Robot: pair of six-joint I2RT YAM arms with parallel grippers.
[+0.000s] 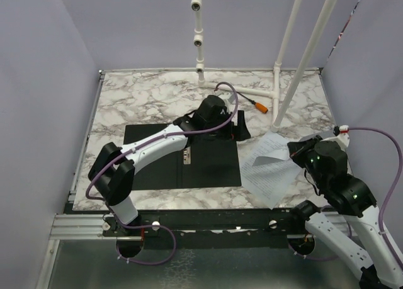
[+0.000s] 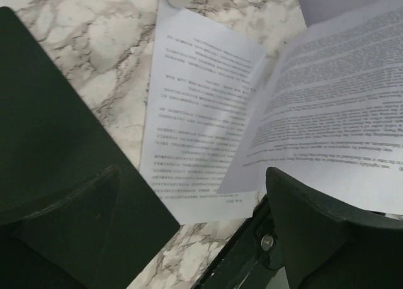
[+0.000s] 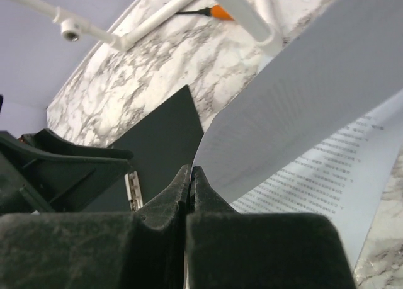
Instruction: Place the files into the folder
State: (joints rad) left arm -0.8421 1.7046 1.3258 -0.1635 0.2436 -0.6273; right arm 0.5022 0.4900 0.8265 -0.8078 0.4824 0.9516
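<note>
The folder [image 1: 182, 157] lies open and flat on the marble table, black inside up, with its metal clip [image 3: 132, 188] at the spine. The files [image 1: 271, 169], white printed sheets, lie just right of it. My left gripper [image 1: 240, 128] hovers open over the folder's far right corner, and nothing is between its fingers [image 2: 69, 220]. In its view the folder [image 2: 50, 113] is at left and the files [image 2: 201, 113] at centre. My right gripper [image 1: 295, 152] is shut [image 3: 190, 175] on the edge of the top sheet [image 3: 302, 94], which curls up off the other sheets.
A white pipe frame [image 1: 296, 56] stands at the back right, with an orange-tipped tool [image 1: 255, 106] lying beside its foot. Lilac walls close in the table on three sides. A metal rail [image 1: 82, 223] runs along the near edge.
</note>
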